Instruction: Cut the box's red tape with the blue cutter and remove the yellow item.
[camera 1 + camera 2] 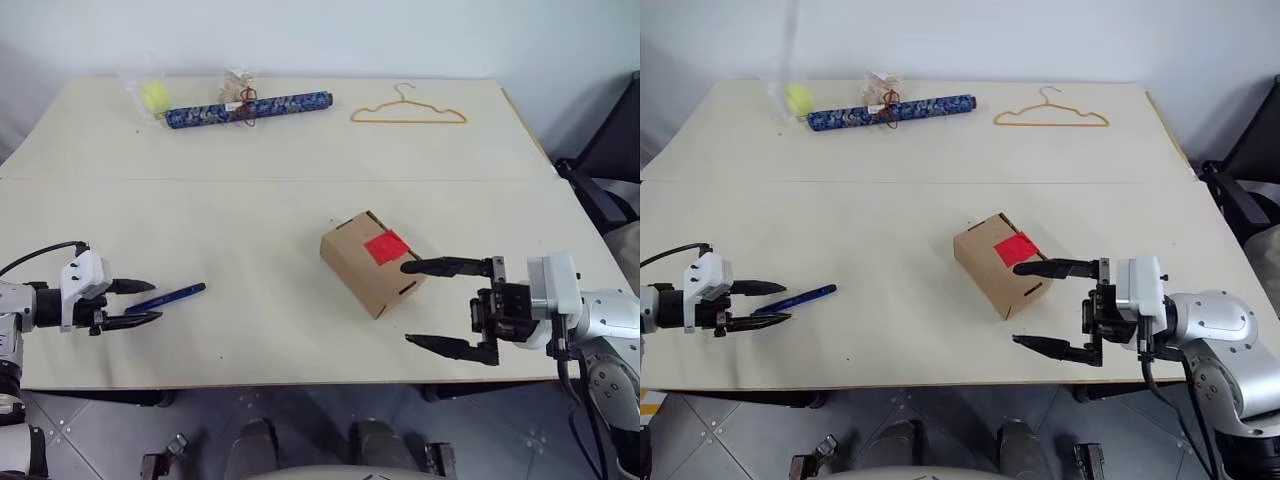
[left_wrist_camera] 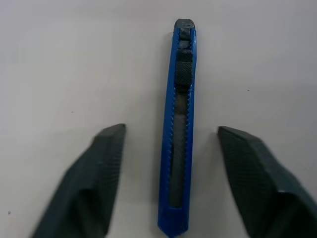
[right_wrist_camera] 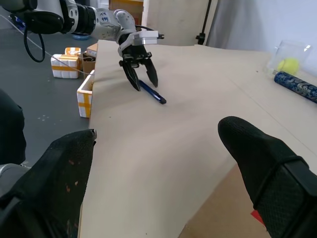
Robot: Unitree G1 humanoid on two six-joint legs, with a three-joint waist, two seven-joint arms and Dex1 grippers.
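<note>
The pale table (image 1: 250,210) carries a box (image 1: 372,264), cutter (image 1: 166,297), hanger (image 1: 408,114), patterned roll (image 1: 248,109) and wrapped ball (image 1: 154,96).

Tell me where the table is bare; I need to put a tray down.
Free: the wide stretch between the blue cutter and the box, and the middle band behind the box. Crowded: the far edge, with patterned roll, ball, hanger.

White wrist housings, black textured end effector fingers (image 2: 99,183) (paint-flecked), black cables, silver-grey forearms

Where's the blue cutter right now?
The blue cutter lies flat on the table's near left side, between the open fingers of the left end effector, well left of the box.
</note>
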